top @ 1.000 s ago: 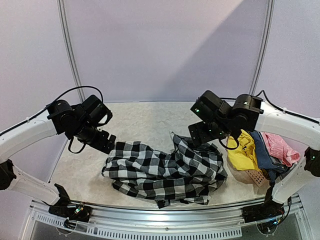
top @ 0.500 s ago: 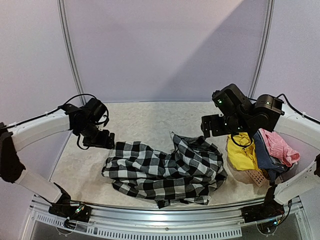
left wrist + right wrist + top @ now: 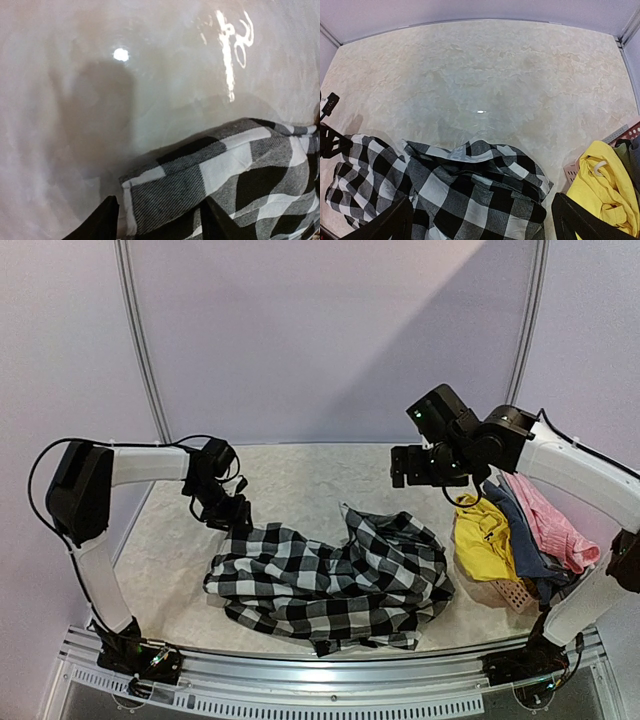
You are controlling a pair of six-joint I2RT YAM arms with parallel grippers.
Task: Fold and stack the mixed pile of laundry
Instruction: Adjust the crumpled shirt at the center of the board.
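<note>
The black-and-white checked shirt lies crumpled in the middle of the table. My left gripper is down at its far-left corner. In the left wrist view the hemmed corner of the shirt lies between the two fingers of the left gripper; the jaws are still apart, with a gap at the left finger. My right gripper hangs open high above the table behind the shirt, nothing between its fingers. The yellow garment, blue-grey garment and pink garment are piled at the right.
A salmon perforated basket sits under the pile at the right edge, its rim showing beside the yellow cloth. Pale marbled tabletop stretches behind the shirt. Grey walls and metal posts close in the back.
My left gripper has moved right and down onto the shirt's left corner, and its jaws have narrowed. The right arm has lifted and drawn back from the shirt.
</note>
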